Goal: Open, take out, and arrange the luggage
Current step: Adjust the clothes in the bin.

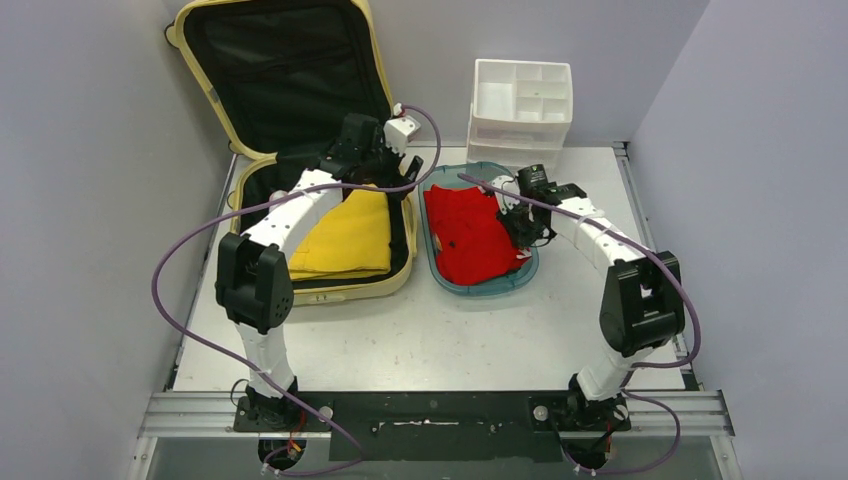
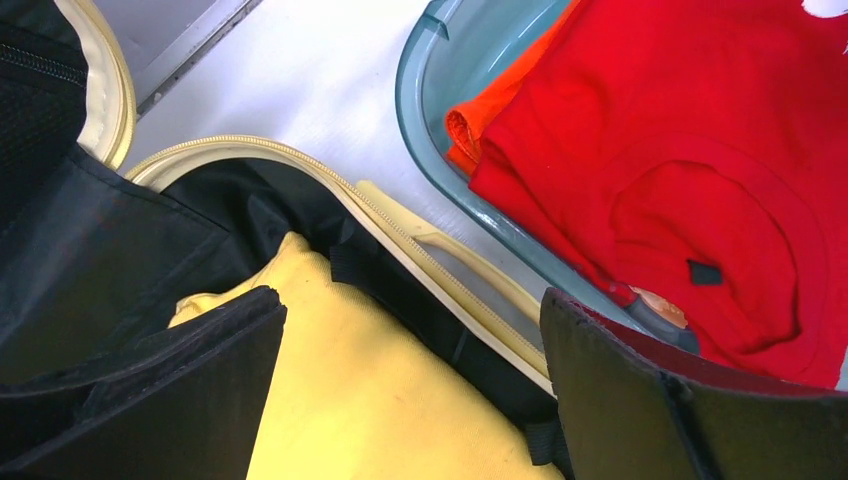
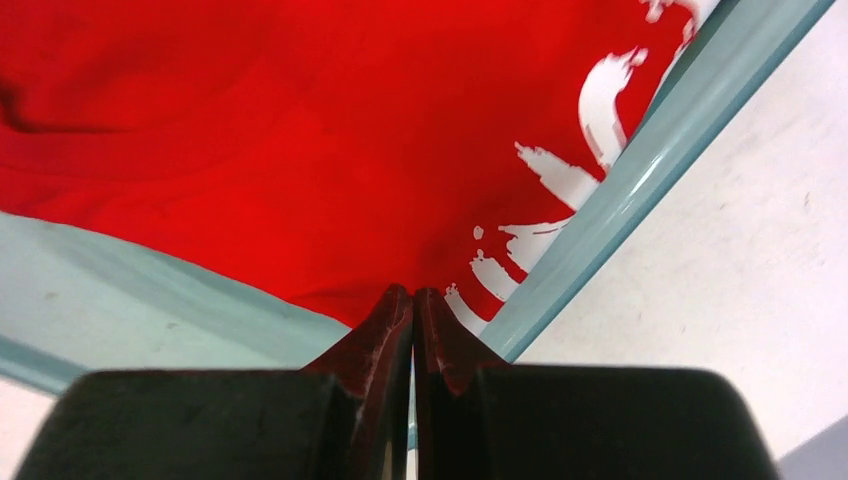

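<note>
White table [image 1: 450,330] bears the luggage [image 1: 290,70]; left gripper [image 1: 405,175] released above its right edge; right gripper [image 3: 413,300] clenched over the tray [image 1: 480,290].

Bright, even lighting, soft shadows, little glare.

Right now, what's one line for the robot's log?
suitcase: open, yellow shirt inside | left gripper: open over suitcase | right gripper: shut at red shirt in tray

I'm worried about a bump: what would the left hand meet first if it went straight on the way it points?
Probably the suitcase's zipped rim, close to the folded yellow cloth; both lie between the fingers of the open left hand. Depth is hard to judge.
</note>
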`<state>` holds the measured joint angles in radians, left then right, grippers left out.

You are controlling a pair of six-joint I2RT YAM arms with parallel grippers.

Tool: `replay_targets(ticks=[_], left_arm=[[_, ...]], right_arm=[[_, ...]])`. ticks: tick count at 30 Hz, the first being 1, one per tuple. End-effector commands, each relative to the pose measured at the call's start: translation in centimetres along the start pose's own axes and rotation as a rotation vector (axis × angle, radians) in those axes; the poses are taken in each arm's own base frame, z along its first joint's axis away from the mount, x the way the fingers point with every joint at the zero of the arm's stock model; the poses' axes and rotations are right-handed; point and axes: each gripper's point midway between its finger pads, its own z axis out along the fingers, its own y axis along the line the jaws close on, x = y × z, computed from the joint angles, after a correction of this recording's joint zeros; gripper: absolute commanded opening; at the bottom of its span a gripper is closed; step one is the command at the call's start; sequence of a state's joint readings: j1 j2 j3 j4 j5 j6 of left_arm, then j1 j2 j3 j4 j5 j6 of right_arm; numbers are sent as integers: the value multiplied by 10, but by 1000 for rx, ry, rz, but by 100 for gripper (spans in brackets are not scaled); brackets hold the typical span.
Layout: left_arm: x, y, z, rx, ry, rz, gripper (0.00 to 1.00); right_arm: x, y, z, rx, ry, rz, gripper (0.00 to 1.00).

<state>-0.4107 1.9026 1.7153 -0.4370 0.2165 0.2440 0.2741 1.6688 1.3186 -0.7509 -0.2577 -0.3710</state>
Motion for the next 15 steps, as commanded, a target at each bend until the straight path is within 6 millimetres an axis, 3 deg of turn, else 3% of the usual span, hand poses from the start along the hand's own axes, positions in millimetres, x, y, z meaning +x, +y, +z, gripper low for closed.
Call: replay_targets(ticks=[1,10,15], left_arm=[[-34,0,-7,12,-123,-15,97],[-26,9,-31,-29,-119,-8,97],[-20,28,-54,-72,-125,-49,97]], right_arm=[[20,-26,5,168,98,-2,0],[18,-14,7,129,159,-35,0],[59,-2,36,99,333,-73,0]])
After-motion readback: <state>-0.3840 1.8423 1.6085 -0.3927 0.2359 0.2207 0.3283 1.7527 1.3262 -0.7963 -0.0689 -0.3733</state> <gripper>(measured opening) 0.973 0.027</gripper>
